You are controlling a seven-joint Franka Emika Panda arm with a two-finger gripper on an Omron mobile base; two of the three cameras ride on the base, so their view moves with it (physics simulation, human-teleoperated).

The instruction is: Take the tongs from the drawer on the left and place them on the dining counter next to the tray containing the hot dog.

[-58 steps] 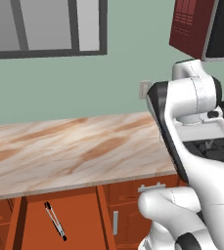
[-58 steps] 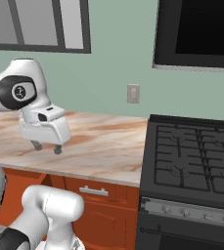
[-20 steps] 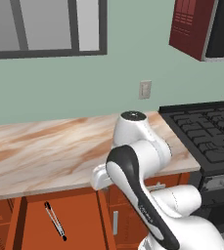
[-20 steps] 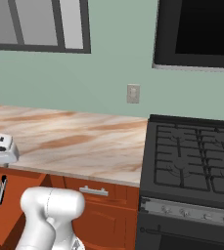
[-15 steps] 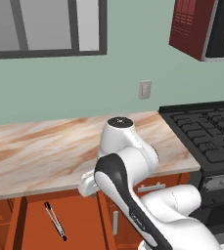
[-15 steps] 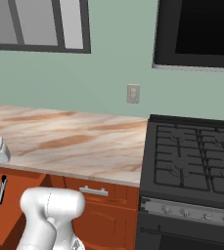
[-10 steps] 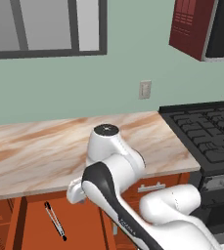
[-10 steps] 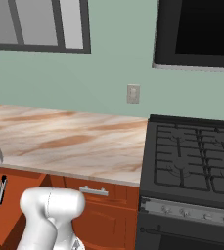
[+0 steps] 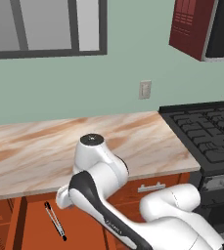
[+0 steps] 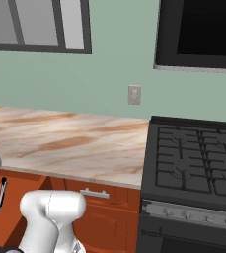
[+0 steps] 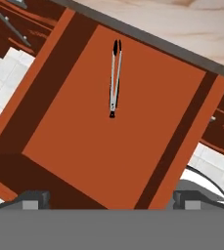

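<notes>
The drawer (image 11: 84,146) stands pulled out below the wall counter, red-brown inside. Slim silver tongs (image 11: 114,78) with black tips lie alone on its floor, also seen as tongs (image 9: 55,220) and tongs (image 10: 1,194). My gripper (image 11: 111,200) hangs above the drawer, short of the tongs, looking down into it. It is open, its two fingertips (image 11: 35,199) far apart with nothing between them. My arm bends low to the left over the drawer (image 9: 35,227). The dining counter and the tray with the hot dog are out of view.
A beige veined wall counter (image 9: 35,151) runs above the drawer. To its right is a black stove (image 10: 193,163). A narrower closed drawer with a silver handle (image 9: 151,187) sits beside the open one. White floor tiles (image 11: 6,73) show past the drawer's sides.
My arm has swung left and down from over the counter to above the open drawer. The gripper stays open. The tongs have not moved.
</notes>
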